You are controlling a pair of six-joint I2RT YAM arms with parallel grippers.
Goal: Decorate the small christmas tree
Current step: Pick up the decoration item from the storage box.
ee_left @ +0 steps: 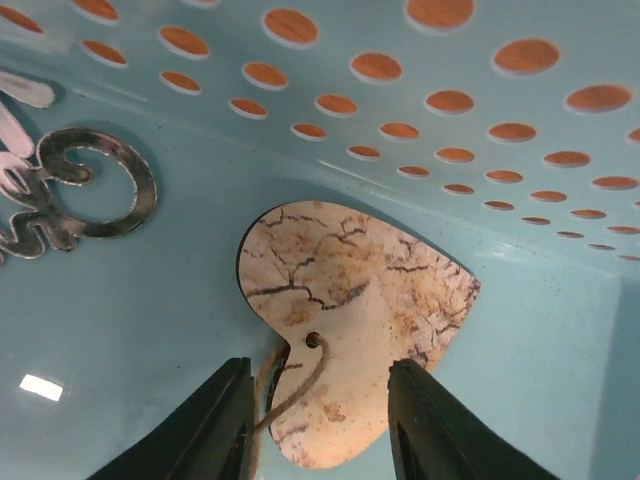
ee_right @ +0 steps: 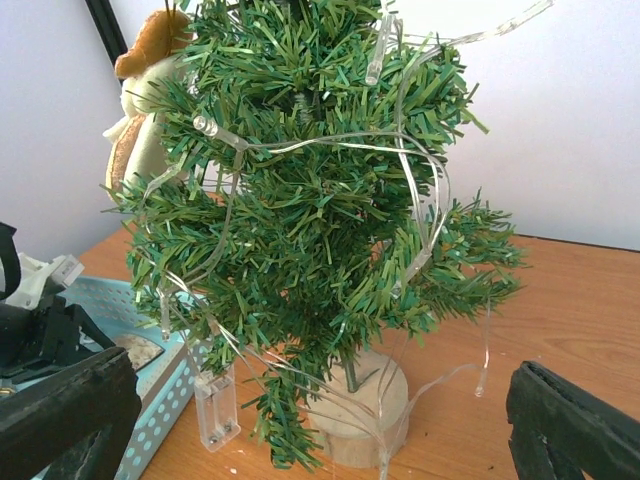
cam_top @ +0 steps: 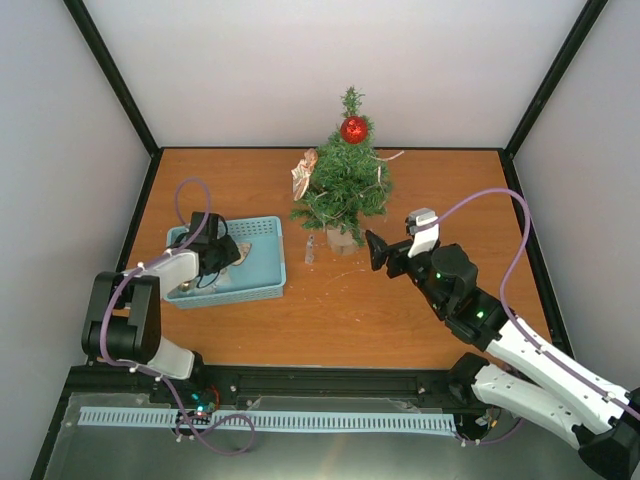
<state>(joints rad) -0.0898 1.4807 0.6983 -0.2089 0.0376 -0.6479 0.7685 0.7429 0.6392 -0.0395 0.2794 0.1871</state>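
The small christmas tree (cam_top: 342, 185) stands on its pale wooden base (ee_right: 375, 405) at the back middle of the table. It carries a red bauble (cam_top: 354, 129), a beige figure ornament (ee_right: 140, 130) and a clear light string (ee_right: 420, 200). A crackled cream heart ornament (ee_left: 350, 310) with a twine loop lies flat on the floor of the teal basket (cam_top: 262, 268). My left gripper (ee_left: 320, 370) reaches down into the basket, its jaws apart on either side of the heart's lower lobe. My right gripper (ee_right: 320, 380) is wide open, facing the tree (ee_right: 310, 230) from the right and holding nothing.
A silver script ornament (ee_left: 90, 185) lies in the basket to the left of the heart. The perforated basket wall (ee_left: 450, 130) rises just behind the heart. The light string's clear battery box (ee_right: 217, 405) rests by the tree base, next to the basket.
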